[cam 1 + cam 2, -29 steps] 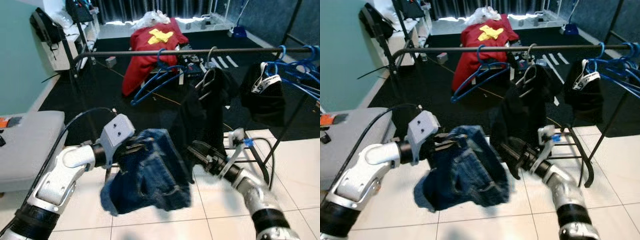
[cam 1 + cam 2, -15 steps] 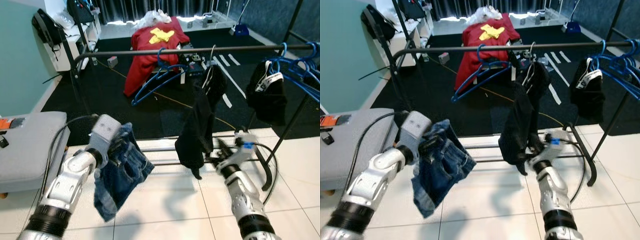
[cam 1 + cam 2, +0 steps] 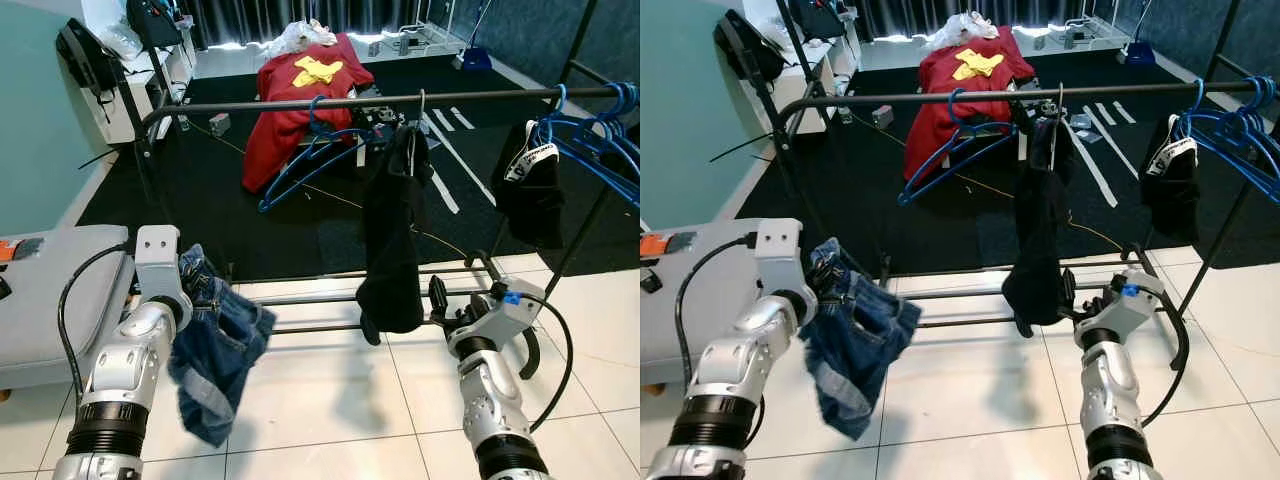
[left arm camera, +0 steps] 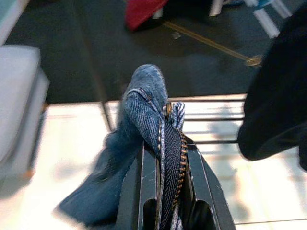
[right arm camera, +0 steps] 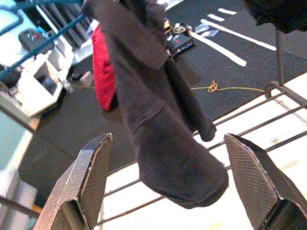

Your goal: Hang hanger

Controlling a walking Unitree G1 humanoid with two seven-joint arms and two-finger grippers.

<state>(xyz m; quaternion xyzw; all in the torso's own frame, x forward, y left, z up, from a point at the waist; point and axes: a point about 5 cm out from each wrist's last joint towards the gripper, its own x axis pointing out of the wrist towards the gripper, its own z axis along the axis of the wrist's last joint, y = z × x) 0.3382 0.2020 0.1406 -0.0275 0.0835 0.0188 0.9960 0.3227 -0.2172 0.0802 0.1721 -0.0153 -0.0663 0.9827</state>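
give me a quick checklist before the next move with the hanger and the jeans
1. Black garment hangs from the rail on its hanger: ok.
2. Right gripper open and off the garment: ok.
3. Left gripper shut on the jeans: ok.
4. Jeans off the floor: ok.
5. Hanger hook fully seated on the rail: cannot tell.
6. Blue hangers free on the rail for the jeans: ok.
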